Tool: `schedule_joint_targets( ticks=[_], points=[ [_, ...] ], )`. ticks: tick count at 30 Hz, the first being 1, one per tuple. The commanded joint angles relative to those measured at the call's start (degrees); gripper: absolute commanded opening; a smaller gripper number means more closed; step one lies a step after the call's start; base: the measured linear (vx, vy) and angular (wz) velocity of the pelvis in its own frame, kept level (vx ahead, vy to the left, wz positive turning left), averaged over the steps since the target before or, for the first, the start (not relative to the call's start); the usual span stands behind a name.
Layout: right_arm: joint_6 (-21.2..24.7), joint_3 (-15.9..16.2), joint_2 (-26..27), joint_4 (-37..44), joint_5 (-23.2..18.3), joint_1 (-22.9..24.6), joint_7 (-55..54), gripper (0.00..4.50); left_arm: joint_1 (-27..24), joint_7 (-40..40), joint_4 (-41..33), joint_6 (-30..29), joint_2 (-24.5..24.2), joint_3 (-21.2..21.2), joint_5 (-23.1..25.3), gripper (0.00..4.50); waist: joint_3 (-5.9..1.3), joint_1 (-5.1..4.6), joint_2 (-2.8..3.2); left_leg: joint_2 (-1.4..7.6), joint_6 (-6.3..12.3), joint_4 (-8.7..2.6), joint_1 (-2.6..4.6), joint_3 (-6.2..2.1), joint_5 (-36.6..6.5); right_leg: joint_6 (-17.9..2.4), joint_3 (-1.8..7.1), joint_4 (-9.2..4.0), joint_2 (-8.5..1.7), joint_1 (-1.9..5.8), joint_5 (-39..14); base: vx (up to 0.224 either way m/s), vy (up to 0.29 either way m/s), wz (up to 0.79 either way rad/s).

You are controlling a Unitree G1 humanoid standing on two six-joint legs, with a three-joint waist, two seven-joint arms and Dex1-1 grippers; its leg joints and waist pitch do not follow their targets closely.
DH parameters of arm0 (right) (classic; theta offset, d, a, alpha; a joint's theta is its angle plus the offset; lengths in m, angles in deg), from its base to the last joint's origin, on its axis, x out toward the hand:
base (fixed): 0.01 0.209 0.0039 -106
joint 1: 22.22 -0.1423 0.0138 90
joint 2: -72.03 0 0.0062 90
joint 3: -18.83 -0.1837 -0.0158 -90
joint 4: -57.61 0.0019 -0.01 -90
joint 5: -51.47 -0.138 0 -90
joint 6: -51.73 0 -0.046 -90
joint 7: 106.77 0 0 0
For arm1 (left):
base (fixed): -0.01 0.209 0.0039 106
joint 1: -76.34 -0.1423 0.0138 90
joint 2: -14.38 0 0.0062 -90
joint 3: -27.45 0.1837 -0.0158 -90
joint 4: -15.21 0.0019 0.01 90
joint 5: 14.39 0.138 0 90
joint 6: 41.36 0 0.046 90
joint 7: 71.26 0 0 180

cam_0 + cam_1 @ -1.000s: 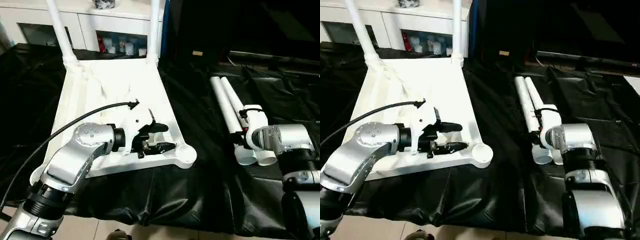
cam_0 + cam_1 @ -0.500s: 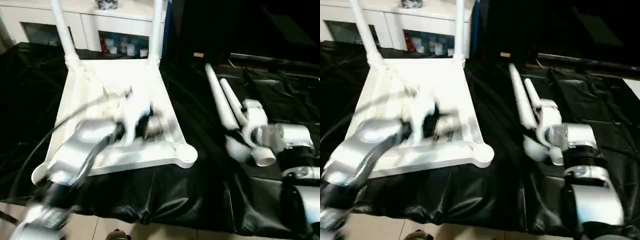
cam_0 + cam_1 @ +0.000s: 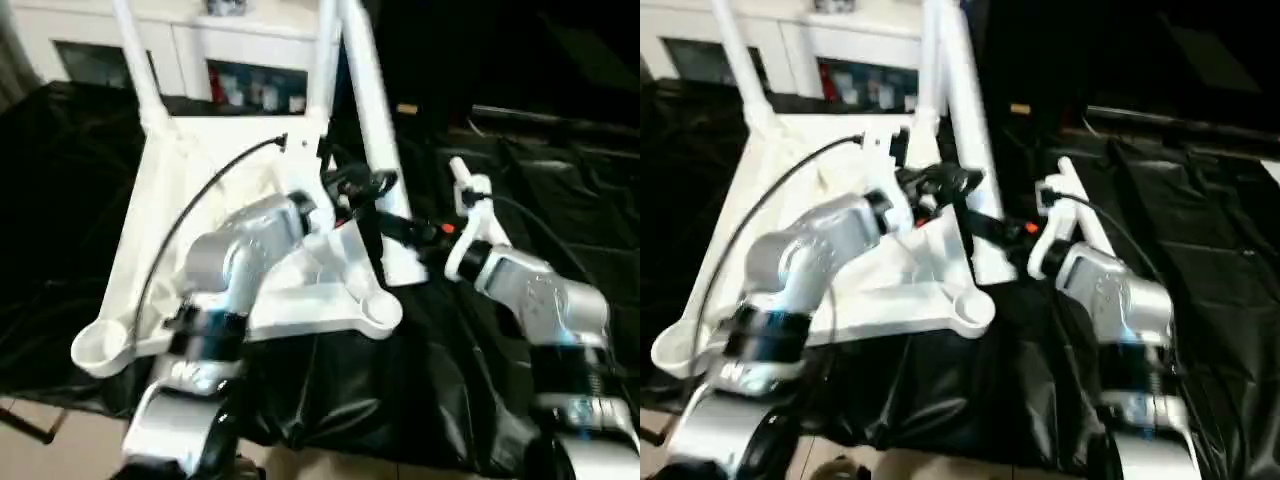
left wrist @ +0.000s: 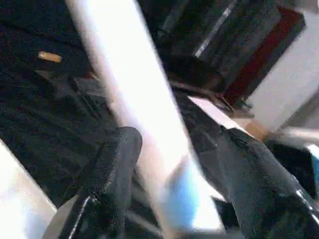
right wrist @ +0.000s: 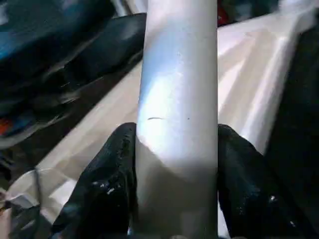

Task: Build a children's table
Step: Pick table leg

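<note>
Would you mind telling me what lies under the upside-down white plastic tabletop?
The white plastic tabletop rests on a black plastic sheet, which spreads out around it and hangs over the near edge. Whatever surface supports that sheet is covered, so it cannot be seen.

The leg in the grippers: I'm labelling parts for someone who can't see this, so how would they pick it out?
Start at the white table top lying underside up on the black cloth. Two legs already stand in its far corner sockets. The leg meant is the tilted one rising above the top's right edge, clamped between the fingers of the right gripper and standing between the fingers of the left gripper.
</note>
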Motion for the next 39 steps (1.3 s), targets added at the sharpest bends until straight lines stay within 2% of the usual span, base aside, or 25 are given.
schedule_joint_targets(
  ticks=[1, 5, 9, 10, 11, 13, 15, 18, 22, 24, 26, 28, 31, 32, 36, 38, 39],
  points=[
    [0.7, 0.8, 0.3, 3.3, -1.9, 0.0, 1.1, 1.88, 1.5, -1.4, 1.1, -1.2, 1.4, -0.1, -0.4, 2.92, -4.15, 0.22, 0.16, 1.99, 1.04, -3.5, 0.79, -0.76, -9.2, -8.4, 2.67, -5.09, -4.87, 3.33, -10.6, 0.0, 0.0, 0.0],
    [0.2, 2.3, 0.3, 5.1, -2.0, 1.3, 1.5, 1.88, 2.0, -2.0, 0.2, -2.0, 2.6, -1.5, -2.9, 2.92, -4.2, 0.49, 0.19, 2.09, 0.43, -3.54, 0.81, -0.9, -9.3, -8.0, 2.68, -5.13, -4.96, 3.16, -11.3, 0.0, 0.0, 0.0],
    [-0.3, 3.8, 0.2, 6.3, -1.6, 1.8, 0.8, 1.88, 2.5, -3.6, 0.4, -2.2, 2.8, -2.6, -3.2, 2.52, -4.2, 0.64, 0.21, 2.07, 0.25, -3.55, 0.76, -0.9, -8.9, -7.7, 2.71, -5.01, -4.93, 3.09, -10.1, 0.0, 0.0, 0.0],
    [-0.6, 4.0, 0.3, 6.4, -1.3, 1.8, 0.6, 1.88, 2.6, -4.1, 0.6, -2.0, 2.9, -2.8, -3.0, 2.42, -4.17, 0.63, -0.24, 2.08, 0.29, -3.57, 0.75, -0.85, -8.8, -7.7, 2.69, -5.1, -4.94, 3.13, -10.2, 0.0, 0.0, 0.0],
    [-1.0, 4.4, 0.4, 6.6, -0.7, 1.7, 0.1, 1.88, 2.8, -4.9, 0.9, -1.7, 3.0, -3.2, -2.6, 2.42, -4.17, 0.75, 0.0, 2.08, 0.3, -3.58, 0.7, -0.9, -8.6, -7.7, 2.69, -5.0, -4.99, 3.15, -10.1, 0.0, 0.0, 0.0],
    [-2.6, 4.9, 1.4, 6.8, 0.6, 1.3, -2.2, 1.88, 3.4, -7.1, 1.7, -1.4, 3.4, -4.4, -2.1, 2.19, -4.23, 0.78, 0.04, 2.08, 0.21, -3.53, 0.67, -0.88, -8.1, -7.4, 2.73, -4.97, -4.99, 3.06, -9.7, 0.0, 0.0, 0.0],
    [-3.2, 5.0, 1.9, 6.7, 0.9, 1.1, -3.0, 1.88, 3.6, -7.9, 1.9, -1.3, 3.5, -4.8, -2.0, 2.14, -4.28, 0.7, -0.03, 2.04, 0.22, -3.56, 0.56, -0.93, -7.7, -7.5, 2.68, -4.86, -4.97, 3.11, -8.9, 0.0, 0.0, 0.0],
    [-5.2, 7.7, 4.9, 6.5, 5.2, -0.5, -9.8, 1.88, 5.0, -13.6, 4.0, 0.5, 4.2, -6.7, -1.0, 2.01, -4.37, 0.6, 0.1, 1.98, 0.03, -3.53, 0.54, -0.97, -7.0, -7.6, 2.68, -4.7, -4.9, 3.04, -7.2, 0.0, 0.0, 0.0],
    [-5.3, 9.7, 6.9, 8.3, 5.9, -0.8, -12.2, 1.88, 5.4, -15.8, 4.3, 1.5, 4.8, -7.4, -0.6, 1.95, -4.31, 0.51, 0.23, 2.07, -0.28, -3.66, 0.64, -0.99, -7.5, -7.4, 2.73, -4.67, -4.89, 3.01, -7.0, 0.0, 0.0, 0.0],
    [-5.2, 10.2, 7.6, 9.0, 5.9, -0.9, -12.8, 1.88, 5.3, -15.8, 4.2, 2.0, 4.6, -6.6, 0.3, 1.93, -4.37, 0.55, 0.33, 2.15, -0.3, -3.67, 0.71, -1.0, -7.2, -7.4, 2.77, -4.53, -4.85, 2.96, -5.2, 0.0, 0.0, 0.0],
    [-5.5, 10.9, 7.7, 9.4, 6.7, -1.1, -13.3, 1.88, 5.1, -14.4, 3.8, 2.6, 4.1, -5.5, 0.9, 1.91, -4.38, 0.57, 0.31, 2.17, -0.34, -3.69, 0.67, -1.0, -6.9, -7.5, 2.76, -4.41, -4.83, 3.04, -4.0, 0.0, 0.0, 0.0],
    [-5.2, 10.8, 7.3, 9.0, 5.5, -1.2, -11.7, 2.44, 4.9, -11.1, 3.4, 3.4, 2.6, -3.4, 1.4, 1.91, -4.33, 0.65, 0.29, 2.09, -0.36, -3.74, 0.64, -0.99, -7.0, -7.3, 2.78, -4.48, -4.92, 3.12, -4.1, 0.0, 0.0, 0.0],
    [-4.2, 10.5, 5.3, 8.5, 4.0, -0.8, -9.1, 2.61, 4.1, -3.5, 2.0, 4.3, -0.2, 0.5, 1.3, 1.9, -4.32, 0.62, 0.41, 2.14, -0.55, -3.85, 0.65, -1.0, -7.3, -6.5, 2.82, -4.45, -4.9, 3.15, -4.5, 0.0, 0.0, 0.0],
    [-3.8, 10.6, 4.2, 8.5, 3.6, -0.6, -7.7, 2.79, 3.6, -0.6, 1.2, 4.2, -1.2, 1.5, 0.7, 1.9, -4.38, 0.68, 0.37, 2.1, -0.45, -3.81, 0.69, -1.02, -7.0, -6.5, 2.8, -4.4, -5.0, 3.3, -4.3, 0.0, 0.0, 0.0],
    [-0.8, 11.7, -2.0, 8.5, 0.3, 1.0, 1.8, 3.04, 1.5, 13.4, -2.0, 3.2, -5.9, 4.8, -3.2, 1.9, -4.28, 0.65, 0.49, 2.21, -0.36, -3.71, 0.72, -0.87, -7.2, -8.1, 2.82, -4.16, -4.97, 3.23, -3.0, 0.0, 0.0, 0.0],
    [-0.2, 12.1, -3.7, 8.7, -0.7, 1.4, 4.6, 3.04, 1.3, 16.6, -2.4, 2.7, -6.9, 4.7, -4.7, 1.9, -4.23, 0.77, 0.46, 2.18, -0.19, -3.62, 0.82, -0.69, -7.7, -8.7, 2.87, -4.29, -4.99, 3.14, -3.5, 0.0, 0.0, 0.0],
    [0.0, 12.4, -4.6, 8.7, -1.1, 1.7, 5.9, 3.04, 1.2, 18.5, -2.8, 2.1, -7.5, 4.7, -5.9, 1.9, -4.29, 0.83, 0.43, 2.23, -0.28, -3.66, 0.69, -0.76, -7.7, -9.1, 2.83, -4.13, -5.04, 3.32, -3.6, 0.0, 0.0, 0.0]
  ],
)
